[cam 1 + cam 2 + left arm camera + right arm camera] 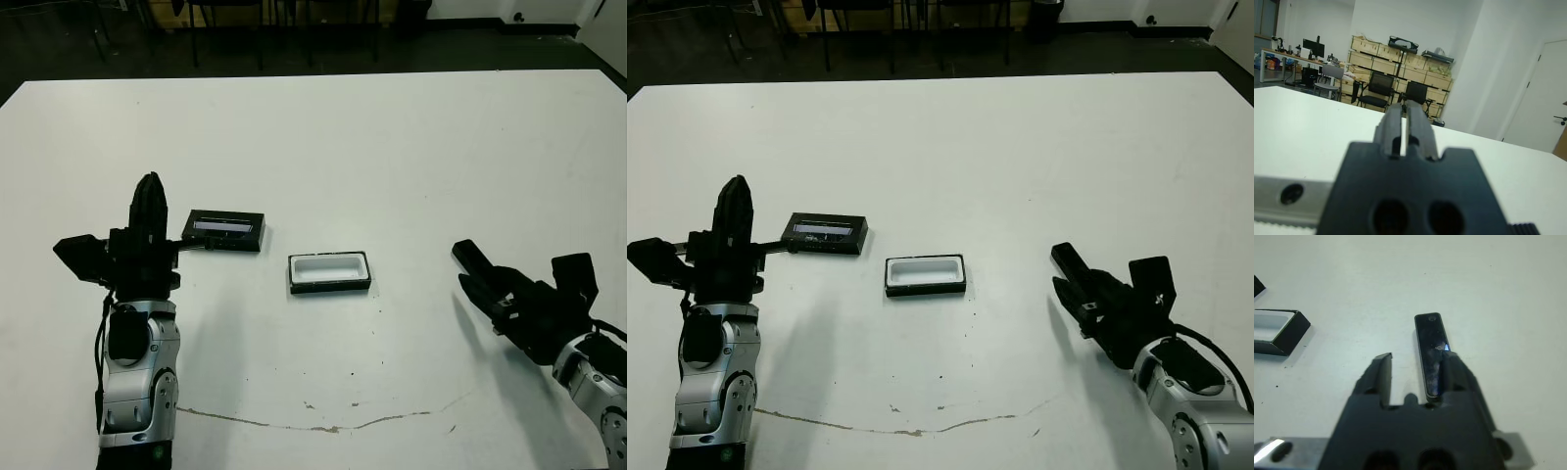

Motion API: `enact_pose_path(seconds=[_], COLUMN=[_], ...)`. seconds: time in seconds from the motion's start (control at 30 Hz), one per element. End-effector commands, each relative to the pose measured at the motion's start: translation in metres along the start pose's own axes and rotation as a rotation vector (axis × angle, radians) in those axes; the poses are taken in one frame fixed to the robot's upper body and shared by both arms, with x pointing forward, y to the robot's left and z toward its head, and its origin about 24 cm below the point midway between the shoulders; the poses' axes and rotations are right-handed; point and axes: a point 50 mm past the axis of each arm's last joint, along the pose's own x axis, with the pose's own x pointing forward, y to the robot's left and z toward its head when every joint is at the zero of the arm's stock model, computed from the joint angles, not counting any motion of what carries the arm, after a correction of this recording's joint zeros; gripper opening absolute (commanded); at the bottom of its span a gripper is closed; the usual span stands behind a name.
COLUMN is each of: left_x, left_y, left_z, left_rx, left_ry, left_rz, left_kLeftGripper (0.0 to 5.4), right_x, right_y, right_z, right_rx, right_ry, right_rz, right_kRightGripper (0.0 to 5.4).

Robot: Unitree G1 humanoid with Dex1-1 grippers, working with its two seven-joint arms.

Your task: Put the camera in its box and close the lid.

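Observation:
The camera (1431, 350), a narrow black glossy bar, lies flat on the table. My right gripper (1417, 356) is open around its near end, with one finger (1454, 372) right against it and the other finger (1382, 374) apart. The box (329, 272), a white-lined black tray, sits open mid-table, left of that gripper (464, 266). The lid (227, 229), black with a pale stripe, lies left of the box. My left gripper (148, 186) is raised beside the lid, pointing away over the table. Its fingers (1396, 120) are shut on nothing.
A thin brown crack line (323, 426) runs across the white table (411, 147) near the front edge. Black chairs (1381, 88) and stacked wooden crates (1400, 63) stand beyond the far edge. The box's corner (1283, 328) shows in the right wrist view.

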Motion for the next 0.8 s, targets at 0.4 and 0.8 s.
enact_pose_path(seconds=[0.4, 0.8], left_x=[-0.004, -0.003], left_y=[0.004, 0.004], left_z=[-0.003, -0.003], left_rx=[0.019, 0.002], left_ry=[0.02, 0.03], left_rz=[0.012, 0.019], left_kLeftGripper=[0.0, 0.0], right_x=[-0.003, -0.009], right_y=[-0.004, 0.004], right_z=[-0.005, 0.008], right_rx=[-0.064, -0.025], right_ry=[0.022, -0.137], right_rz=[-0.028, -0.056], right_kRightGripper=[0.01, 0.01])
